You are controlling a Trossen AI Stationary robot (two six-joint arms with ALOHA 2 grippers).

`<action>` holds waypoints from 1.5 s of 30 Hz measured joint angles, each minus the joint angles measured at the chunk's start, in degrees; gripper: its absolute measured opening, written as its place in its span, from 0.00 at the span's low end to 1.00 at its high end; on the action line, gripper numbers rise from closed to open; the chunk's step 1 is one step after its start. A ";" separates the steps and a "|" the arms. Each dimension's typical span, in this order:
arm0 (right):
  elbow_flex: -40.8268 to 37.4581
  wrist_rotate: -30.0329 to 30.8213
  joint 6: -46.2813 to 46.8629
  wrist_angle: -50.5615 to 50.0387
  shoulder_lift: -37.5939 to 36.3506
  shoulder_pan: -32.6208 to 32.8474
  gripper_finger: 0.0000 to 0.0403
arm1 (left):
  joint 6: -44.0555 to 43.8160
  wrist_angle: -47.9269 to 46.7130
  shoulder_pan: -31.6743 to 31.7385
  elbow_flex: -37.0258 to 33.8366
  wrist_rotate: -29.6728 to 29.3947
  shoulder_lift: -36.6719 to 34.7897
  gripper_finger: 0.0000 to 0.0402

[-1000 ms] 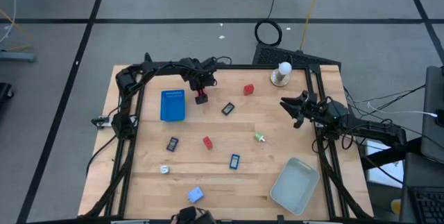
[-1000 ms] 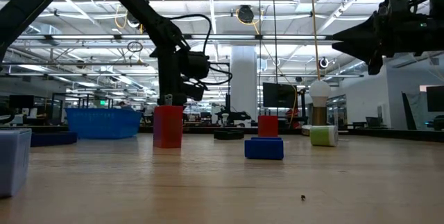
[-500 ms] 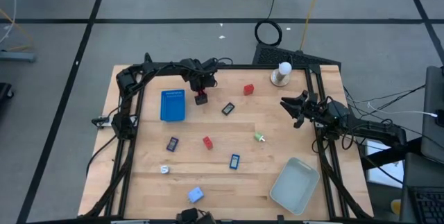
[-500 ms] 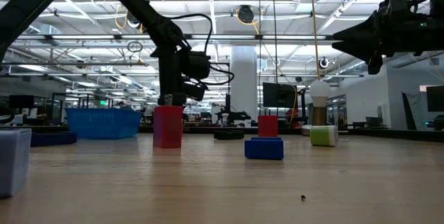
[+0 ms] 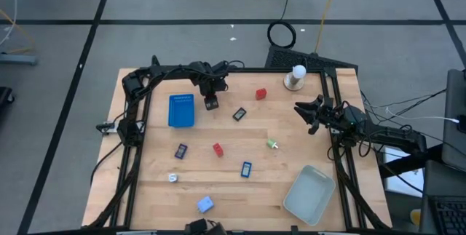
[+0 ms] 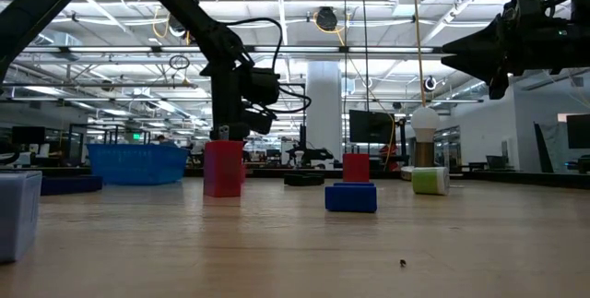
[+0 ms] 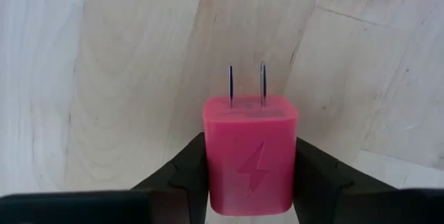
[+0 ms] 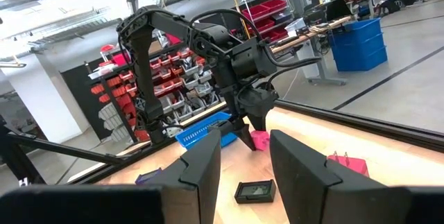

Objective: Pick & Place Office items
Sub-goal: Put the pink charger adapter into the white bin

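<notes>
A pink-red charger plug (image 7: 250, 154) with two metal prongs lies at the table's far left-centre, and my left gripper (image 5: 211, 101) is shut on it beside the blue basket (image 5: 181, 110). The other office items lie loose on the wood: a red block (image 5: 261, 94), a black clip (image 5: 239, 114), a small red piece (image 5: 217, 148), a green piece (image 5: 272, 145), blue pieces (image 5: 246, 168) and a silvery-white piece (image 5: 172, 177). My right gripper (image 5: 309, 113) hovers over the table's right side, open, with nothing between its fingers. My left gripper pinches the plug's two opposite side walls (image 7: 208, 161) between its two fingers (image 7: 180, 172). The fingers come from above, pointing down. The prongs (image 7: 246, 85) stick out level past the fingers, and the lightning-bolt face is turned up. Whether the plug is clear of the wood, I cannot tell.
A translucent tray (image 5: 309, 193) stands at the near right corner and a white knob-topped stand (image 5: 295, 76) at the far right. Another blue piece (image 5: 205, 204) lies near the front edge. Bare wood lies between the scattered pieces at the middle.
My left gripper has stayed over the plug and its fingers have drawn in against the plug's sides. The plug has kept its place.
</notes>
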 joint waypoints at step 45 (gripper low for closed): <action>0.02 -1.11 -0.83 15.98 4.43 0.01 0.68 | -9.38 -3.76 -12.56 43.83 26.41 0.09 0.37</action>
